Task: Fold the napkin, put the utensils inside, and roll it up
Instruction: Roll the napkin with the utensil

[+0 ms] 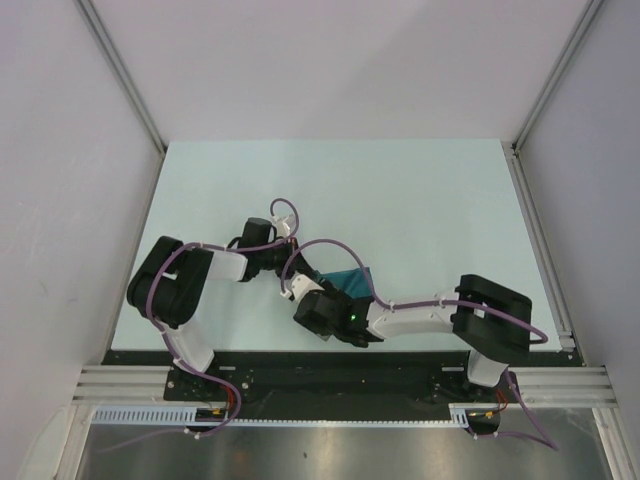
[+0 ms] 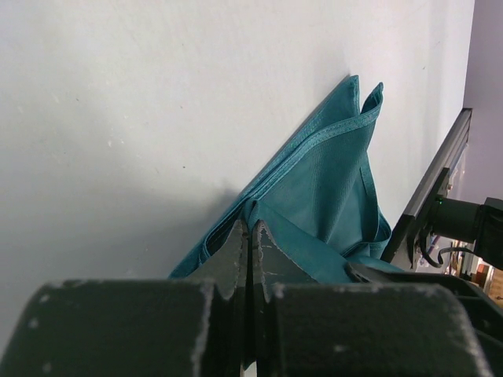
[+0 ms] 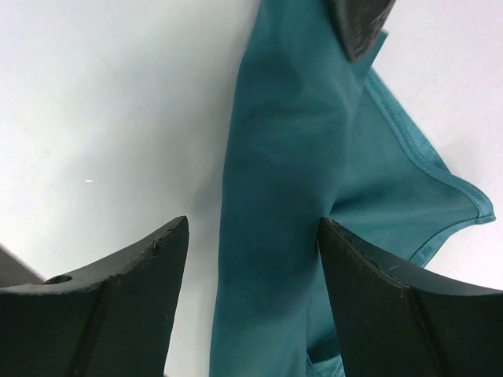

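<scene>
Our left pincer [image 2: 250, 236], fully closed on the teal napkin [image 2: 330, 181], lifts a ridge off the bench [image 2: 118, 118] so our wide-open, empty right pincer [image 3: 253, 222] can straddle it

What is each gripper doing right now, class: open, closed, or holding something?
Left gripper: closed, pinching the napkin.
Right gripper: open, jaws either side of the napkin, gripping nothing.
</scene>
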Available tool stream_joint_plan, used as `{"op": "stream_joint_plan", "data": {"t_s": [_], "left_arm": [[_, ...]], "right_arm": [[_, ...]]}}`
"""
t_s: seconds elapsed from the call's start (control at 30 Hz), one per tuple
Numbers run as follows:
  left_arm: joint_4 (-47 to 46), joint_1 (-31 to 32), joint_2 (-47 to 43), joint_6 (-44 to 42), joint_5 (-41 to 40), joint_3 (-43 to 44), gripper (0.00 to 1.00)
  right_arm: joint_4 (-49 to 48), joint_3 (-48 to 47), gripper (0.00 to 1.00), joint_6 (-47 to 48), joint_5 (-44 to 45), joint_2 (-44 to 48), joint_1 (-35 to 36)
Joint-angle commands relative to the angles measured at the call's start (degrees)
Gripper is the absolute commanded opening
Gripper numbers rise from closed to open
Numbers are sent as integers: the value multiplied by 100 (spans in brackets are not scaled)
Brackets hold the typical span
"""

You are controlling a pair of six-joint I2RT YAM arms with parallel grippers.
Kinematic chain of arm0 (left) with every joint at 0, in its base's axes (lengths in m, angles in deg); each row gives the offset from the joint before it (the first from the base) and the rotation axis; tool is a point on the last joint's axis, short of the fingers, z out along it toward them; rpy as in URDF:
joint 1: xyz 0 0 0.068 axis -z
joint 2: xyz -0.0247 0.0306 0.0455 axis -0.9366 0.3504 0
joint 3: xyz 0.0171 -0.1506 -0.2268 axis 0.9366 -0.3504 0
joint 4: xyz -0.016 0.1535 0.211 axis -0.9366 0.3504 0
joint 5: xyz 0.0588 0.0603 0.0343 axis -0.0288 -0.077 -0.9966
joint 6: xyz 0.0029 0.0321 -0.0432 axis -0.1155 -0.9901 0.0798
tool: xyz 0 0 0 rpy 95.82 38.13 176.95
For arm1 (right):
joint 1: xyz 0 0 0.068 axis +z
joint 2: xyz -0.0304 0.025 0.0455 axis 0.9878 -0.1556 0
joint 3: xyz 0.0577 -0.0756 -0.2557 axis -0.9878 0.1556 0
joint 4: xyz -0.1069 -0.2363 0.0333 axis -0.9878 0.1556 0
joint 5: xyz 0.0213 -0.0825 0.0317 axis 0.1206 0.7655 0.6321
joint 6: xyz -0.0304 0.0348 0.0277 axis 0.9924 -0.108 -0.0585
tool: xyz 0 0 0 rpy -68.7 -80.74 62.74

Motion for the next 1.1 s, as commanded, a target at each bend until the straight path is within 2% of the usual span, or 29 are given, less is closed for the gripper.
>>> {"op": "stream_joint_plan", "data": {"t_s": [0.0, 0.27, 0.43, 0.5, 0.57, 0.6, 0.7, 0.73, 0.77, 0.83, 1.0, 1.07], "left_arm": [[111, 49, 54, -163, -138, 147, 0], [102, 49, 37, -137, -121, 173, 0], [24, 49, -7, -93, -112, 182, 3], [-29, 49, -25, -40, -95, 191, 9], [-64, 49, -95, 4, -95, 208, 23], [-65, 49, -130, 21, -103, 208, 30], [215, 14, -314, -84, -375, 340, 54], [312, -12, -445, -145, -602, 393, 67], [400, -90, -525, -154, -709, 393, 72], [428, -222, -666, -128, -911, 341, 80], [174, -548, -1219, -110, -1167, -37, 83], [-246, -540, -1430, -119, -966, -318, 83]], "right_arm": [[-199, -256, 72, 192, 654, -254, 90], [161, -335, 68, -27, 1085, -702, 91], [522, -274, 55, -387, 814, -808, -24], [566, -177, 47, -554, 420, -773, -94], [514, -55, 41, -651, 41, -677, -182], [461, 16, 34, -704, -378, -616, -226], [154, 297, 21, -879, -1327, -299, -489], [57, 394, 19, -967, -1584, -185, -646], [-118, 455, 18, -1011, -1839, 33, -744], [-303, 649, 17, -1134, -2499, 237, -1033], [-664, 895, 15, -1231, -3877, 554, -1631], [-830, 992, 14, -1301, -4413, 554, -1955]]}}
